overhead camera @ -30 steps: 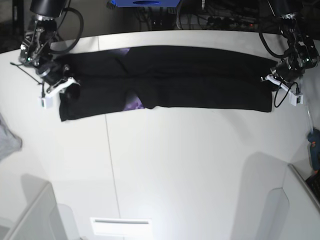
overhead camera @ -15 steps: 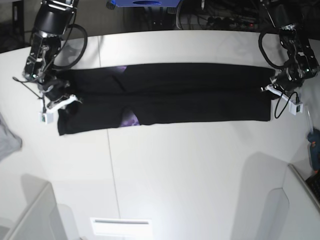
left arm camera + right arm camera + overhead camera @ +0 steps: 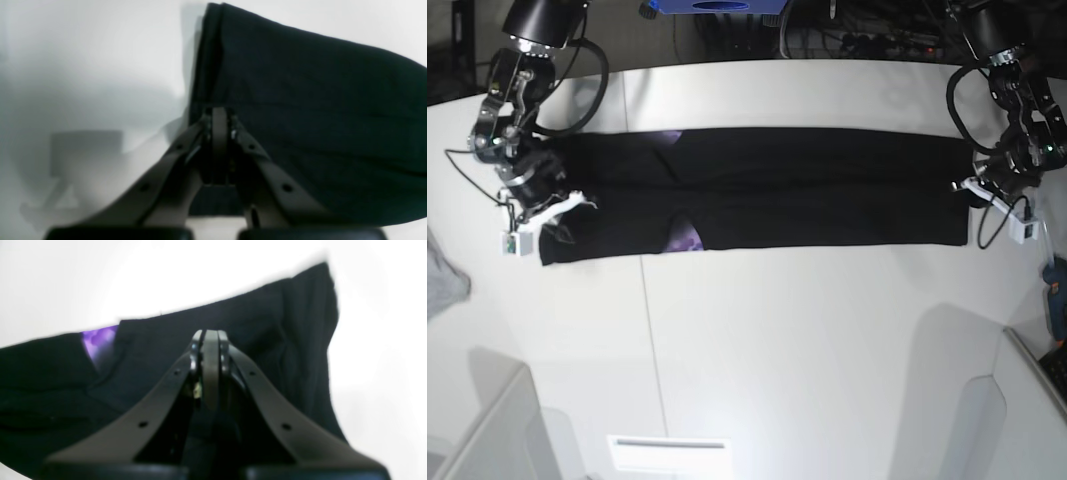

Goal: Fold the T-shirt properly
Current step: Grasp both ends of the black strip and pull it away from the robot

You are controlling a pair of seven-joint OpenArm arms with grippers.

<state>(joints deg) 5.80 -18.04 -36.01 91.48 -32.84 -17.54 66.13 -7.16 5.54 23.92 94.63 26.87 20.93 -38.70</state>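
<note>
Both grippers, left gripper (image 3: 972,187) and right gripper (image 3: 560,205), are pinching the T-shirt (image 3: 757,190) with jaws fully closed; uneven pulling risks skewing the fold

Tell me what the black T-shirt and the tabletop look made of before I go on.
T-shirt: soft knit cloth, matte black; it drapes and creases where the right claw pinches its edge, with a purple print peeking out. Table: hard, smooth white board, probably laminate; slight sheen and a straight seam.
</note>
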